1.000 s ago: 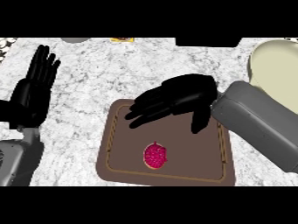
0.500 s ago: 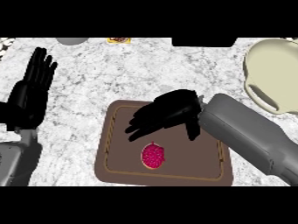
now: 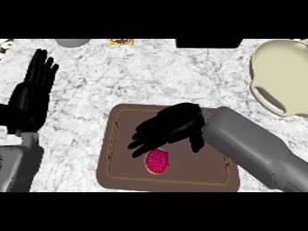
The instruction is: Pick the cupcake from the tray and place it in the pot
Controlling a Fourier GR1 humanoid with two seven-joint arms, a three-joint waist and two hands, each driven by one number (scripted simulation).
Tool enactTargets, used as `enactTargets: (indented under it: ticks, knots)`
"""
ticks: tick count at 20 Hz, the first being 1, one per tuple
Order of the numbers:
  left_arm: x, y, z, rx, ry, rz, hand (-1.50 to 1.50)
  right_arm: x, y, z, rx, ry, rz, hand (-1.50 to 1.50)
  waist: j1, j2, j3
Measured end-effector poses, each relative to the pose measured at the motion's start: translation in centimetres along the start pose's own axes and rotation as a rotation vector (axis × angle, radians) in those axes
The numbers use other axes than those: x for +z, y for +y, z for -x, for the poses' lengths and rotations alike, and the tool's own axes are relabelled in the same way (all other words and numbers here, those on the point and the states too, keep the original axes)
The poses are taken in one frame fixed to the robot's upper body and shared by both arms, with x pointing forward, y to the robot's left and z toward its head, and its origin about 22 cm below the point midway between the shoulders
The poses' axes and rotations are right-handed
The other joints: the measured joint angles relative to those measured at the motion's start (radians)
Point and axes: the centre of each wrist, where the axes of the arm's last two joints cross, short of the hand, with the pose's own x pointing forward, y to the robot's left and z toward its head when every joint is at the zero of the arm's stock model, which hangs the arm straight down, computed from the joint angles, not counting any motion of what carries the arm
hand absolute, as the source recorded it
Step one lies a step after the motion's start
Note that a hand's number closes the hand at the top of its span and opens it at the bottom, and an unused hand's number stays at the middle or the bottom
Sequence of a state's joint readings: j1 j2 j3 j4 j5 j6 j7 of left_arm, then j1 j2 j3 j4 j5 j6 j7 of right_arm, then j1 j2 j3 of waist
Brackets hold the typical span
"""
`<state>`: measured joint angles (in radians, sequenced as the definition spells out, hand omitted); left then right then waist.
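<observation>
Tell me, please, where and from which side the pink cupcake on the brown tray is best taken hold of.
Probably round its sides, coming from straight above. The pink round cupcake lies alone on the brown rectangular tray, with bare tray all round it, so opposite sides are free to pinch. The black right hand hovers open just beyond it.

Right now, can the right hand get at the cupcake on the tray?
Probably yes: the right hand hovers open over the tray, fingertips next to the cupcake, and nothing lies between them.
</observation>
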<state>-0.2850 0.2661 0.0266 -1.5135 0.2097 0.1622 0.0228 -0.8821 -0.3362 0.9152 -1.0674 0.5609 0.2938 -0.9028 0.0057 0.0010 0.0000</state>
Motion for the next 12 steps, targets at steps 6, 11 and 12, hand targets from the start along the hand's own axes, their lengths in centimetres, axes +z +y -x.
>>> enactTargets:
  ticks: [6, 11, 12]
  knots:
    - [0.4, 0.4, -0.4, 0.001, -0.003, 0.000, 0.00, -1.6, 2.0, 0.3, 0.017, 0.031, -0.015, -1.50, 0.001, -0.001, 0.000]
    - [0.5, 0.1, -0.8, -0.002, -0.003, -0.002, 0.00, -2.7, 3.5, 1.0, 0.014, 0.058, -0.029, -1.50, 0.002, 0.000, 0.000]
    - [0.7, -0.1, -0.5, 0.000, -0.004, -0.003, 0.00, -3.2, 3.9, 1.0, 0.009, 0.056, -0.033, -1.50, 0.001, 0.000, 0.000]
